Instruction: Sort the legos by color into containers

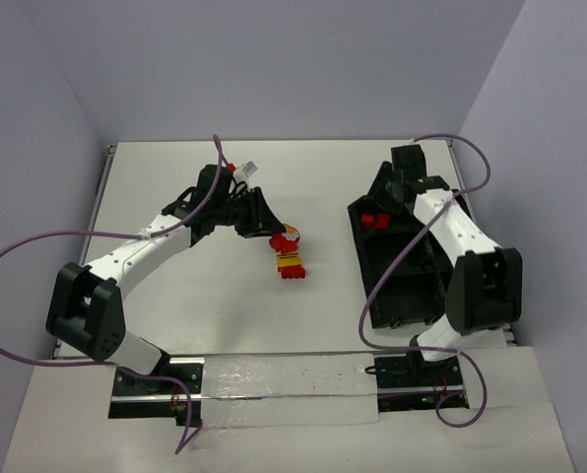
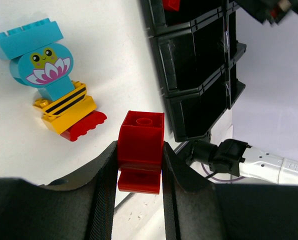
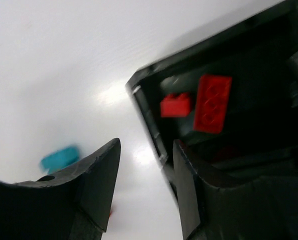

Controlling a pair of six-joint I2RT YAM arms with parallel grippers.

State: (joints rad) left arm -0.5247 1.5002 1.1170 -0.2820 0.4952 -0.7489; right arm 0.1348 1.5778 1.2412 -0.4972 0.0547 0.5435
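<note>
Left arm (image 1: 146,246): I stretched it forward and rightward.
Left gripper (image 2: 139,147): I had it clamped on a red brick (image 2: 140,137).
Right arm (image 1: 451,229): I held it reaching forward.
Right gripper (image 3: 146,150): my jaws stood parted.

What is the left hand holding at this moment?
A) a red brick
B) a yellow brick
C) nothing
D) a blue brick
A: the left wrist view shows a red brick pinched between the two fingers of the left hand, while the blue brick and yellow brick sit apart from it on the table.
</note>
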